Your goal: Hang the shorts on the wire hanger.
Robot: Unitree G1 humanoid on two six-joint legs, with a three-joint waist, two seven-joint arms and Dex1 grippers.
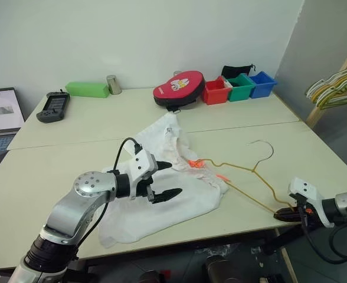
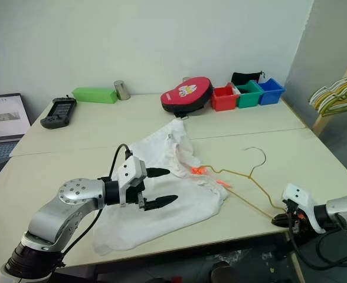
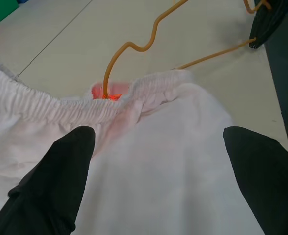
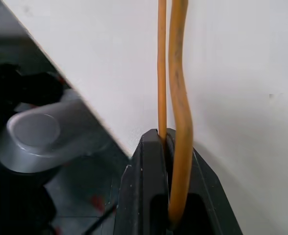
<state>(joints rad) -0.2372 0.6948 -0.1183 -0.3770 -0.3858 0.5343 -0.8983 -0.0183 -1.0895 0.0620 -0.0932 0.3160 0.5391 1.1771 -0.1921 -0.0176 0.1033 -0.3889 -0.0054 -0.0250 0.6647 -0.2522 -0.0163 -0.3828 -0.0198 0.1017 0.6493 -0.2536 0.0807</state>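
While the left gripper (image 1: 161, 180) hangs just over the shorts (image 1: 161, 194) with its two black fingers (image 3: 60, 181) spread wide apart and nothing between them, the right gripper (image 1: 284, 214) is down at the near right edge of the table (image 1: 73, 194), clamped tight on the end of the wire hanger (image 1: 244, 177). You can see it really well from the right wrist view, where two runs of the yellowish wire (image 4: 176, 98) go straight down into the pinched black fingers (image 4: 149, 196). So the shorts are lying crumpled in the middle of the near table, white and thin, with the gathered waistband on the right side and an orange-pink blotch (image 3: 107, 93) right where the far arm of the hanger dips under the fabric. That far end of the hanger is tucked into the waistband, the near right end is in the gripper, and the silvery hook (image 1: 262, 150) curls up toward the far side, resting on the tabletop. Further back there's a red oval case (image 1: 178, 88), a row of red, green and blue bins (image 1: 239, 87), a green box (image 1: 87, 89), a small metal cup (image 1: 113, 84) and a black handheld controller (image 1: 53, 106). Far left is a laptop (image 1: 1, 118), and over on the right a bunch of coloured hangers (image 1: 336, 85) hangs off a wooden frame.
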